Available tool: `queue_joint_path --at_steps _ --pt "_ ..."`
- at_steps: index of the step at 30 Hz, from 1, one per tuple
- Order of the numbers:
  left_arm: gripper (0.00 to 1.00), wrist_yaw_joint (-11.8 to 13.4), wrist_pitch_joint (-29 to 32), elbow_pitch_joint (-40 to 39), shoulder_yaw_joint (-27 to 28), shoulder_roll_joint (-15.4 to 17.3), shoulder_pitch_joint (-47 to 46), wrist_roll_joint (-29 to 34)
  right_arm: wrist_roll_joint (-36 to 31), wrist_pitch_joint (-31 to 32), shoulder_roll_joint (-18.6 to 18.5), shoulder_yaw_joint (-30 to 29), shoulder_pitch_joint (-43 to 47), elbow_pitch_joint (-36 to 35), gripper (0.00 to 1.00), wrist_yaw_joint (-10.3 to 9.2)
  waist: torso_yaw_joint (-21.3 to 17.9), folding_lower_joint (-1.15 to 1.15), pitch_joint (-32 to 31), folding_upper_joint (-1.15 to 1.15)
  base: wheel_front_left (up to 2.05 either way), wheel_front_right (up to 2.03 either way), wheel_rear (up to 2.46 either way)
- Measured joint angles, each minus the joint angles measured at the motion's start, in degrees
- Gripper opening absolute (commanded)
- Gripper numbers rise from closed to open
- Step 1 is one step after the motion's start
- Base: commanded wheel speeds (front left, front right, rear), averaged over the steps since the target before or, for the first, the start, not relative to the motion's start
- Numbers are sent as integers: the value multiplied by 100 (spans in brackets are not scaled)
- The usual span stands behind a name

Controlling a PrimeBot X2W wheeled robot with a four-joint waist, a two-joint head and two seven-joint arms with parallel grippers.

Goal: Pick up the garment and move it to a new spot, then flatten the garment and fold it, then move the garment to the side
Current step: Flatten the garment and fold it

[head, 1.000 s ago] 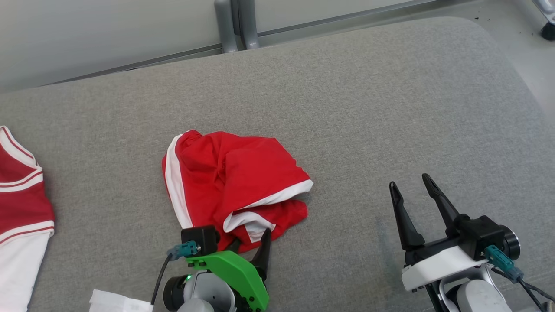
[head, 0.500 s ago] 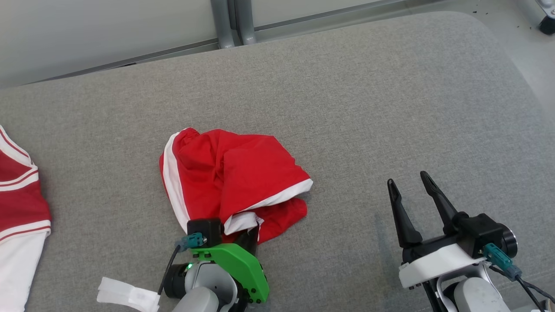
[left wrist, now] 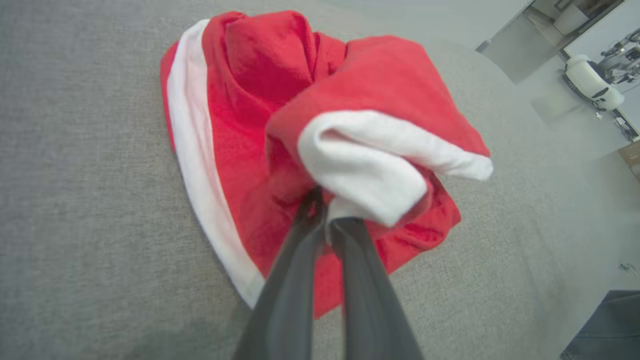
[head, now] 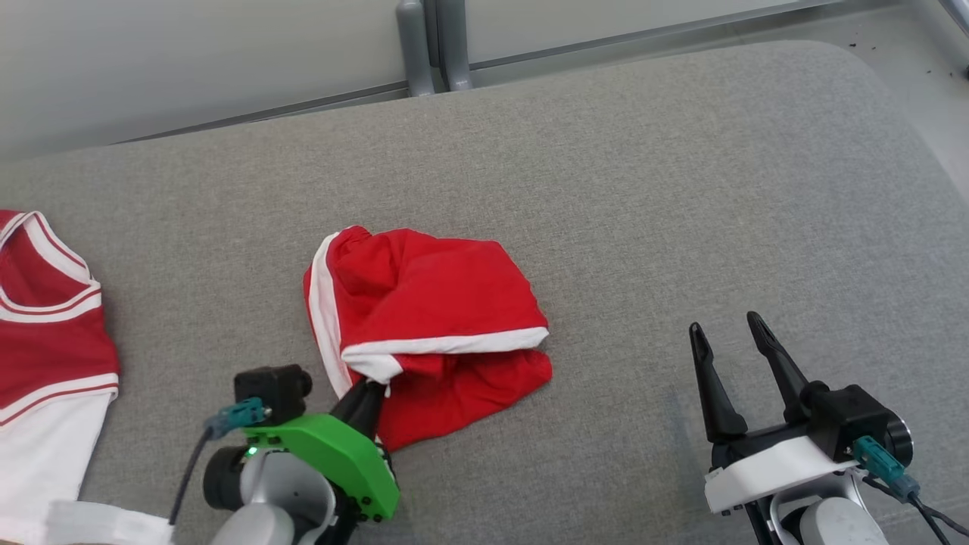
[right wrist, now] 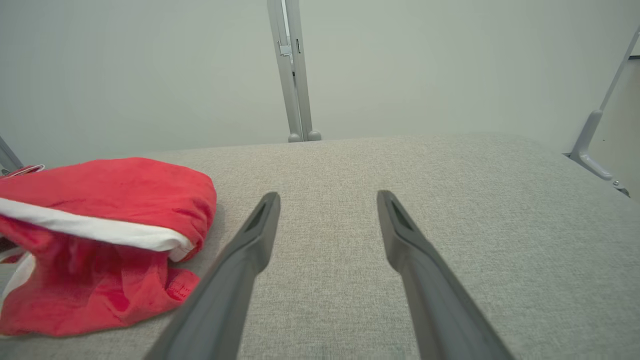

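Red garment (head: 431,303) with white trim lies crumpled on the grey fabric-covered table (head: 643,189), left of centre in the head view, near the front edge. Left gripper (head: 369,390), with a green mount, sits at the garment's near edge. Its jaws are pinched together on a fold of the white-trimmed hem. In the left wrist view the two dark fingers (left wrist: 300,260) meet with white and red cloth bunched right at their tips. That hem corner looks raised off the table, while the rest of the garment rests on it.

Right gripper (head: 723,324) is at the lower right, well apart from the garment, with its jaws spread wide and holding nothing. In the right wrist view it hovers low over bare table, with the garment off to the left of its fingers.

A second red-and-white garment (head: 45,333) lies at the table's left edge, apart from the first. A white strip (head: 98,522) sits at the lower left corner. Grey metal posts (head: 435,42) stand behind the table.
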Motion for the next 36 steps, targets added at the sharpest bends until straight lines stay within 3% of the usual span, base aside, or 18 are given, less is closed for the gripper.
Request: queue_joint_path --at_steps 8,14,20,23,30,36 --pt "0 545 1090 -2480 258 1245 193 345 34 0 49 49 60 15 100 0 207 0 -115 0 0 0 0" --pt "0 543 1987 -3487 -82 1481 -436 615 79 0 60 98 57 57 100 0 241 0 -233 0 0 0 0" --pt "0 257 2658 -3459 -556 1306 -1511 889 264 0 70 141 58 78 100 0 156 0 -346 0 0 0 0" --pt "0 45 2944 -3114 -846 1022 -2230 1001 325 0 71 215 54 78 100 -1 58 0 -394 0 0 0 0" --pt "0 -104 2902 -2132 -961 275 -3447 1204 519 0 71 297 38 35 100 0 -90 0 -376 0 0 0 0" --pt "0 -223 2851 -1268 -872 -35 -4229 1227 591 0 73 345 -16 29 100 0 -182 0 -287 0 0 0 0"
